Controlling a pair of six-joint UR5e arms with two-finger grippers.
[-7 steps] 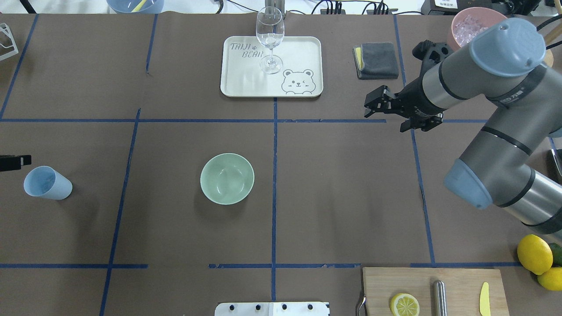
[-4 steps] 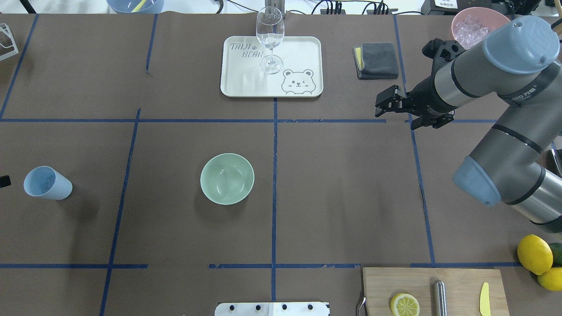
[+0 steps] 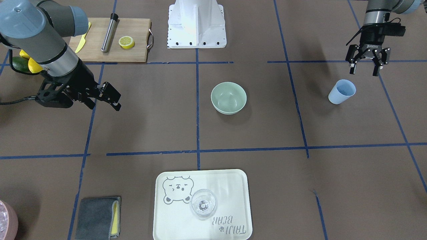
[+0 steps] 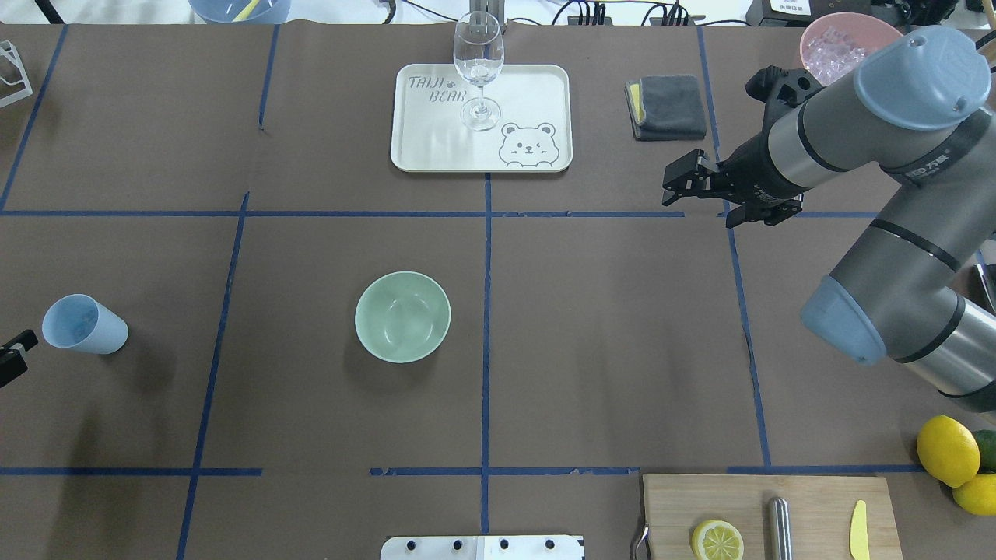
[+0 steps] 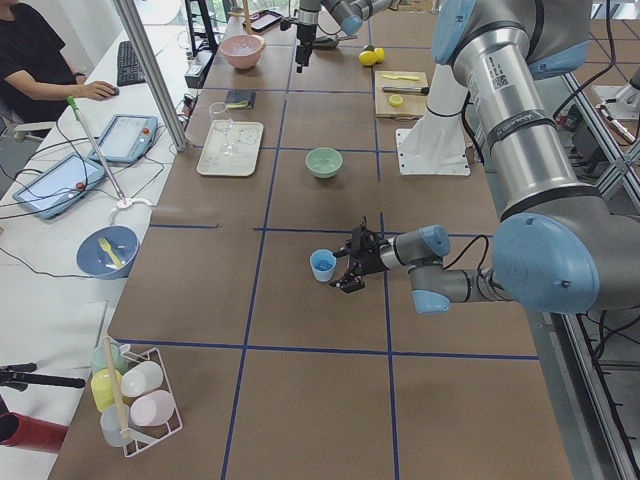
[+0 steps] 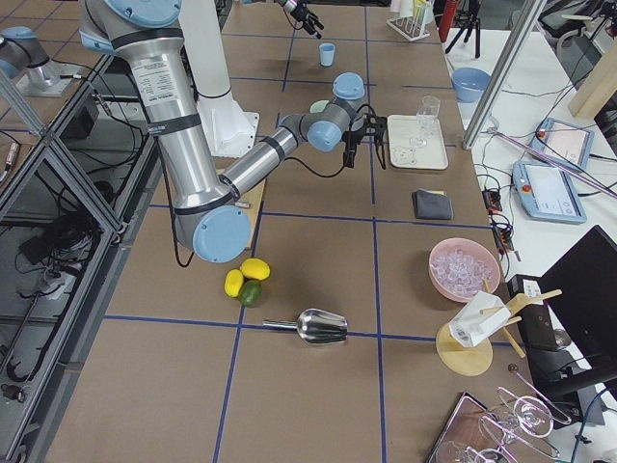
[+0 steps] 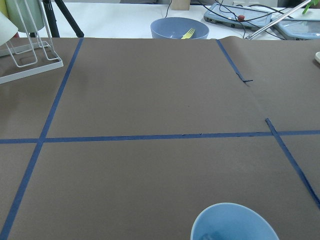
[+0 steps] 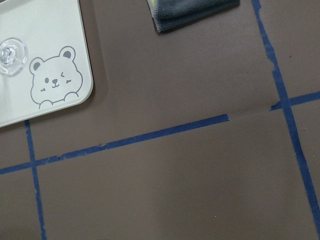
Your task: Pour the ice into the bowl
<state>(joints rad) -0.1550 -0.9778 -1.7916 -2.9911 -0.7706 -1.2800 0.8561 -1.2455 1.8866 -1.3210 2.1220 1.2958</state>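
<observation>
The pale mint-green bowl (image 4: 402,316) stands empty near the table's middle, also in the front view (image 3: 229,98). A light blue cup (image 4: 84,324) stands upright at the left; I cannot tell what is in it (image 7: 235,225). Clear ice cubes (image 4: 836,47) lie in a pink container (image 4: 813,31) at the far right. My left gripper (image 3: 363,70) is open and empty, hovering just left of the cup and apart from it. My right gripper (image 4: 668,190) is open and empty above the table, between the grey cloth and the bowl's square.
A cream tray (image 4: 537,85) with a wine glass (image 4: 478,66) stands at the far middle. A grey cloth (image 4: 669,106) lies right of it. A cutting board (image 4: 809,505) with a lemon half, a metal rod and a yellow knife sits at the near right, with lemons (image 4: 947,449) beside it.
My right gripper has barely moved. My left gripper has lowered slightly at the left edge of the overhead view, now nearer the robot than the cup.
</observation>
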